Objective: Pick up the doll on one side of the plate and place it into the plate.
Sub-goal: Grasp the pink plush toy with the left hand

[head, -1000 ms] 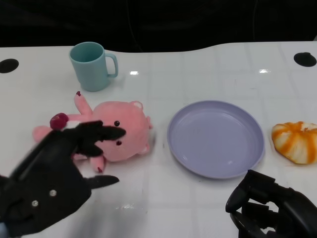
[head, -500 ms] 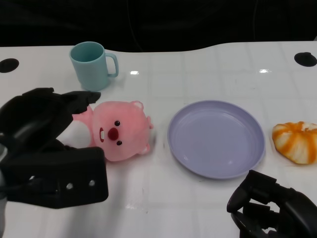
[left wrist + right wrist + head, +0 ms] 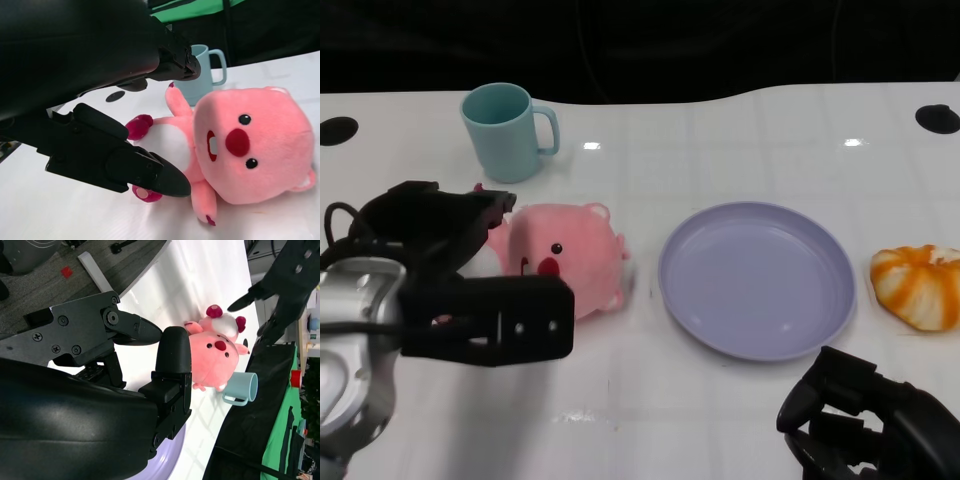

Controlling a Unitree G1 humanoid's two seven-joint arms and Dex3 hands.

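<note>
Doll (image 3: pixel 567 258), pink and plush, lay on the white table (image 3: pixel 740 130) just left of the lilac plate (image 3: pixel 756 278), with the left hand (image 3: pixel 445 265) over its left part. That hand's fingers (image 3: pixel 145 172) were spread wide on either side of the doll's body; the wrist view showed gaps, no grip. The right hand (image 3: pixel 865 420) sat at the near right edge, fingers curled in on nothing. A teal mug (image 3: pixel 507 131) stood beyond the doll, and an orange-and-white striped object (image 3: pixel 917 285) lay right of the plate.
</note>
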